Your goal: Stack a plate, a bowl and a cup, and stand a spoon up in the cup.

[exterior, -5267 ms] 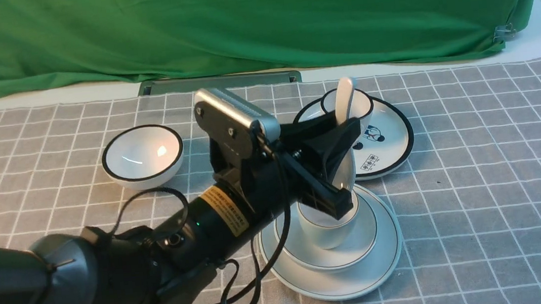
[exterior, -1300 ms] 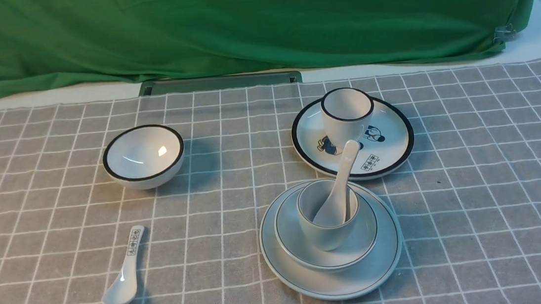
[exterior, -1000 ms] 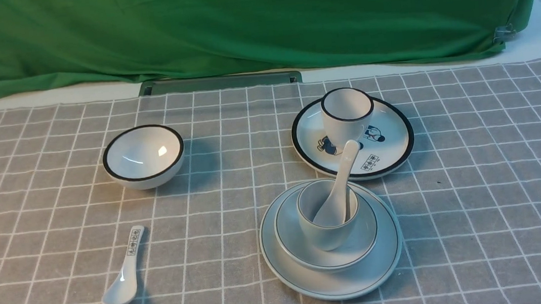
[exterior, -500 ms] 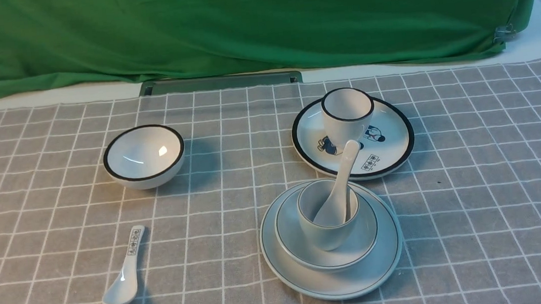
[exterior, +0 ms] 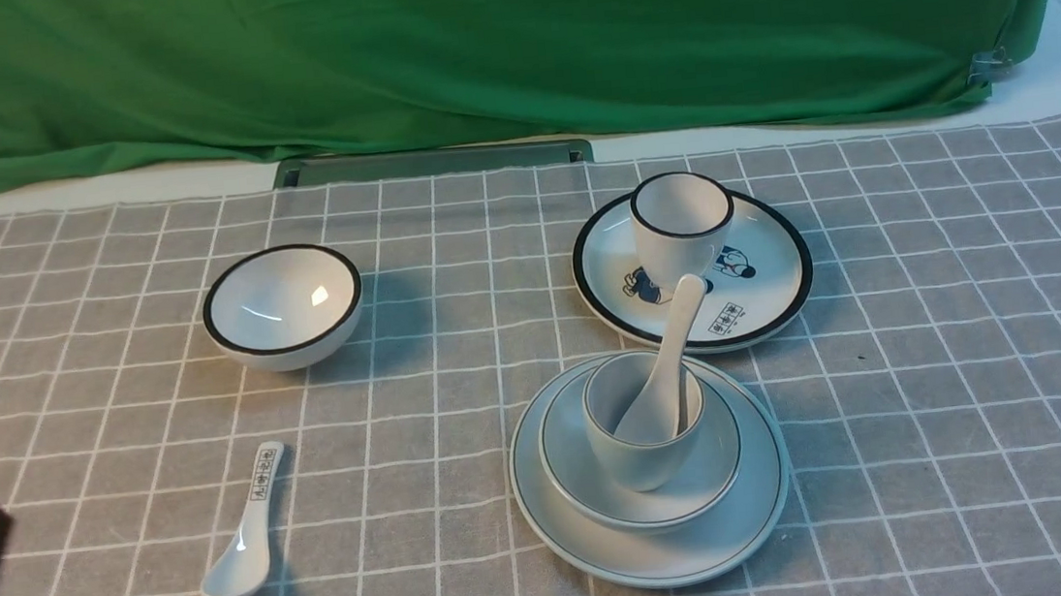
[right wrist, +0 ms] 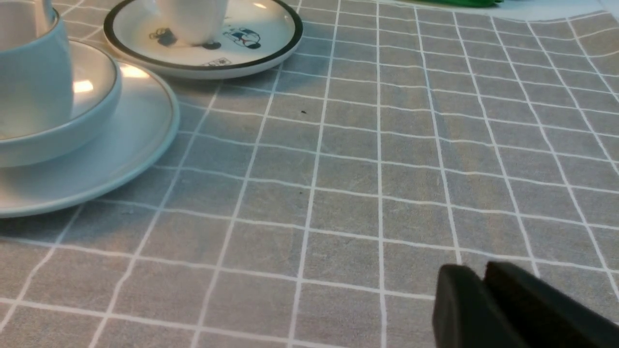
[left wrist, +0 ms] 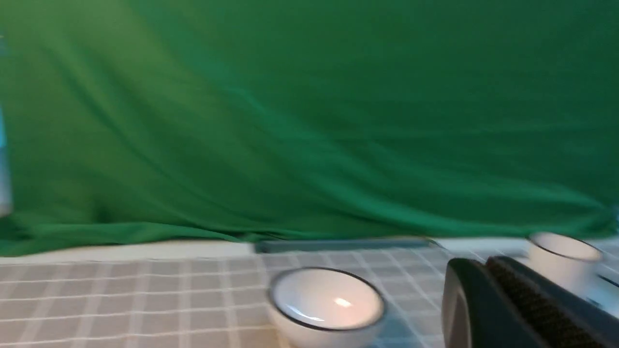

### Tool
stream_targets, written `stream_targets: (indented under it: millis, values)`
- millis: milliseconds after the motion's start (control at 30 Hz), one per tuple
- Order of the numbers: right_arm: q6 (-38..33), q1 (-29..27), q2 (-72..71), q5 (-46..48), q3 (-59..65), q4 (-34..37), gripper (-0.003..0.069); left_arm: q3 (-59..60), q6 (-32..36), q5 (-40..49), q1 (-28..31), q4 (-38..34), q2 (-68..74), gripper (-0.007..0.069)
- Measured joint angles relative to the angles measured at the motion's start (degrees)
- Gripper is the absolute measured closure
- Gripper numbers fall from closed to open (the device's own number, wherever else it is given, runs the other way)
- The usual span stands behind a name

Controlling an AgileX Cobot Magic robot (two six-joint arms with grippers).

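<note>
A large plain pale-white round plate point(exterior: 658, 558) with a thin grey rim line lies on the grey checked tablecloth point(exterior: 937, 376), near the front and a little right of centre. On it sits a wide shallow pale-white bowl point(exterior: 646, 506), and in the bowl a squat rounded pale-white cup point(exterior: 645, 452).

A plain white ceramic soup spoon point(exterior: 661, 363) stands in the cup, scoop down inside. Its long axis tilts: the handle rises away from the robot and slightly to the right, its tip in front of the black-rimmed cartoon plate point(exterior: 763, 285) behind.

The left gripper point(left wrist: 488, 285) is well apart from the stack, at the near left edge of the cloth; its two dark fingers lie pressed together, holding nothing. The right gripper point(right wrist: 483, 295) hovers low over bare cloth to the right of the stack, fingers nearly together with only a thin gap, empty.
</note>
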Motion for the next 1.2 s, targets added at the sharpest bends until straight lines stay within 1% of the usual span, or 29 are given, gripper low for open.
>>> stream_targets:
  millis: [133, 200, 367, 533, 633, 867, 1200]
  values:
    - [0.0, 0.0, 0.0, 0.0, 0.0, 0.0, 0.0540, 0.0, 1.6, 3.1, 6.8, -4.7, -4.3, 0.0612]
    - [0.0, 0.0, 0.0, 0.0, 0.0, 0.0, 0.0529, 0.0, 2.4, 5.8, 9.6, -5.8, -6.4, 0.0612]
    - [0.0, 0.0, 0.0, 0.0, 0.0, 0.0, 0.0511, 0.0, 4.5, 15.5, 10.3, -6.2, -6.9, 0.0612]
    - [0.0, 0.0, 0.0, 0.0, 0.0, 0.0, 0.0500, 0.0, 6.0, 22.4, 10.3, -6.2, -6.9, 0.0612]
    - [0.0, 0.0, 0.0, 0.0, 0.0, 0.0, 0.0498, 0.0, 6.3, 25.7, 11.3, -6.2, -6.9, 0.0612]
    - [0.0, 0.0, 0.0, 0.0, 0.0, 0.0, 0.0489, 0.0, 7.0, 26.6, 15.6, -6.2, -6.9, 0.0612]
    - [0.0, 0.0, 0.0, 0.0, 0.0, 0.0, 0.0459, 0.0, 7.0, 26.6, 15.8, -6.6, -6.9, 0.0612]
